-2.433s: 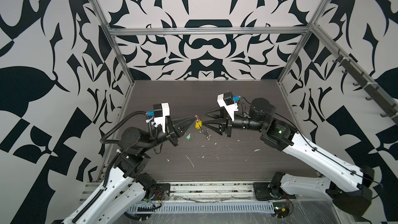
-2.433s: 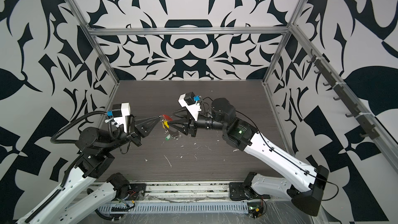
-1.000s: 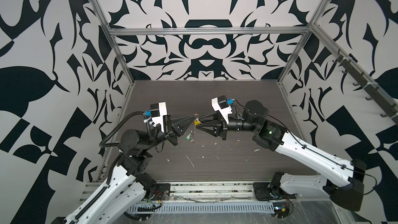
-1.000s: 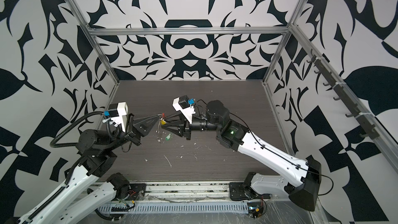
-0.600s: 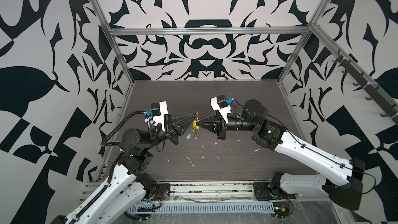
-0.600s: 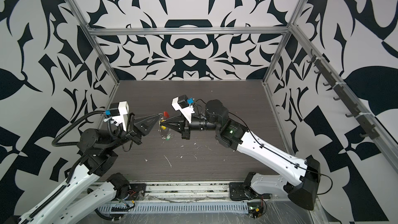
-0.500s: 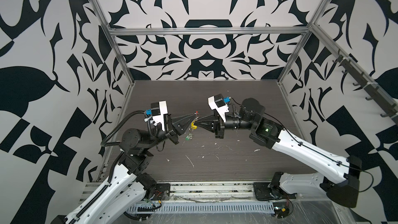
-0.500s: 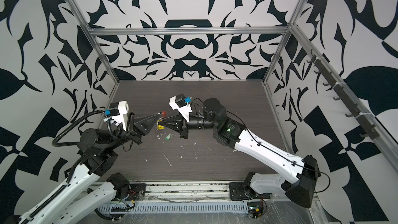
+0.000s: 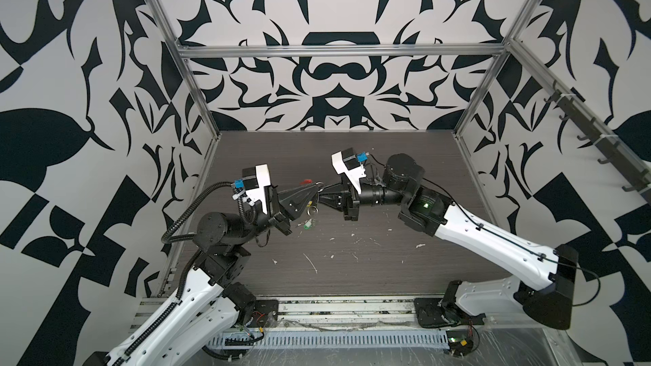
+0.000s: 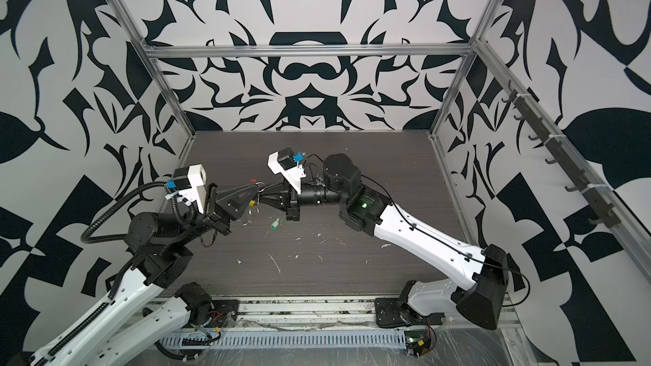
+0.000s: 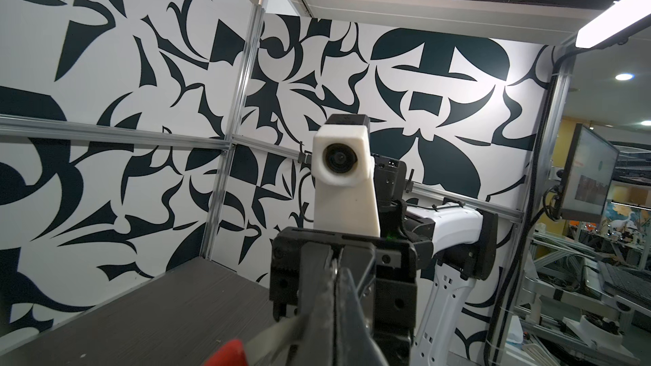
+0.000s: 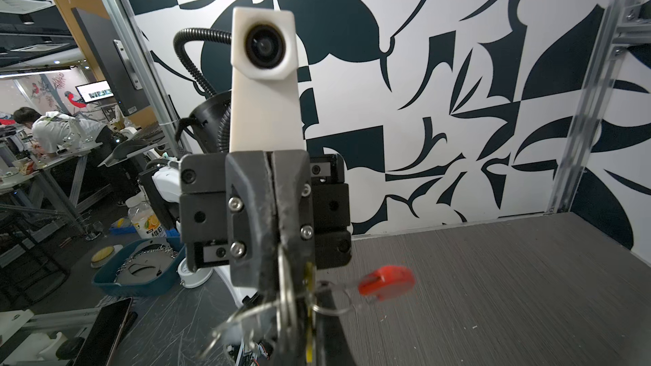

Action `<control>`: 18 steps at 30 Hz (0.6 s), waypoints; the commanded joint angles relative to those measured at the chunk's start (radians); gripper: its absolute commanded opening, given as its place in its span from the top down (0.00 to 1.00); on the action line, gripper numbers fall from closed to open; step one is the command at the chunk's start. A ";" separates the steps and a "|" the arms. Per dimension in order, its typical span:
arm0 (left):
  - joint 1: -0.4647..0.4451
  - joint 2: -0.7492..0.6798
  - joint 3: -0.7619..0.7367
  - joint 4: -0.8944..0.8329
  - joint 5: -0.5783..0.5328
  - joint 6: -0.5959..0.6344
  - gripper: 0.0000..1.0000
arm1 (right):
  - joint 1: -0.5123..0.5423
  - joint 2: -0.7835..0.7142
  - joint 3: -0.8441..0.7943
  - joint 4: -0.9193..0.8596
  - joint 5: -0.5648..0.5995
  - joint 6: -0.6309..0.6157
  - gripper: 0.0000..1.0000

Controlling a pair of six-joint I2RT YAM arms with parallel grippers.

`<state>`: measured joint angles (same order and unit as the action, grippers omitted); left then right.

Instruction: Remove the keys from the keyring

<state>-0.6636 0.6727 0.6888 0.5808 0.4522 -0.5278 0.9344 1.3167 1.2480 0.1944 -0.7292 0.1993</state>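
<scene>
since a second ago: right jaws, then partly open, now closed, tip to tip with left jaws; what they pinch unclear. green key [image 9: 307, 225] unmoved, loose on bench [image 9: 352, 276] below left jaws. left jaws clamped on keyring [image 12: 283, 276], held clear of bench; red sleeve [image 12: 385, 281] just beside left jaws, yellow key [image 10: 251, 202] hanging just beneath them. bench dark wood-grain, white flecks [image 9: 311, 263]; walls [image 9: 334, 82] black-and-white patterned. blue tub [image 12: 137, 269] beyond left jaws, outside enclosure, holds chain.
</scene>
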 commanded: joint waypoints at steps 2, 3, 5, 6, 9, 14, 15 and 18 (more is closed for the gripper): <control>0.001 -0.002 -0.017 0.007 -0.035 -0.006 1.00 | 0.045 0.003 0.080 -0.025 -0.090 -0.049 1.00; 0.001 -0.006 -0.017 0.002 -0.043 -0.003 1.00 | 0.057 0.007 0.093 -0.051 -0.092 -0.065 1.00; 0.001 -0.011 -0.017 0.001 -0.043 0.000 1.00 | 0.067 0.011 0.096 -0.072 -0.074 -0.078 1.00; 0.001 -0.016 -0.017 0.001 -0.044 0.000 1.00 | 0.067 0.007 0.091 -0.075 -0.061 -0.080 1.00; 0.001 -0.031 -0.014 -0.024 -0.055 0.012 1.00 | 0.067 -0.023 0.068 -0.106 -0.002 -0.103 1.00; 0.001 -0.063 -0.011 -0.100 -0.090 0.047 1.00 | 0.067 -0.099 -0.005 -0.129 0.087 -0.116 1.00; 0.001 -0.071 -0.012 -0.116 -0.104 0.051 1.00 | 0.066 -0.117 -0.023 -0.134 0.101 -0.116 1.00; 0.001 -0.094 -0.026 -0.136 -0.135 0.057 1.00 | 0.066 -0.157 -0.055 -0.180 0.170 -0.134 1.00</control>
<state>-0.6670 0.6060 0.6857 0.4736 0.3691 -0.4931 0.9989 1.2041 1.2076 0.0288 -0.6380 0.0956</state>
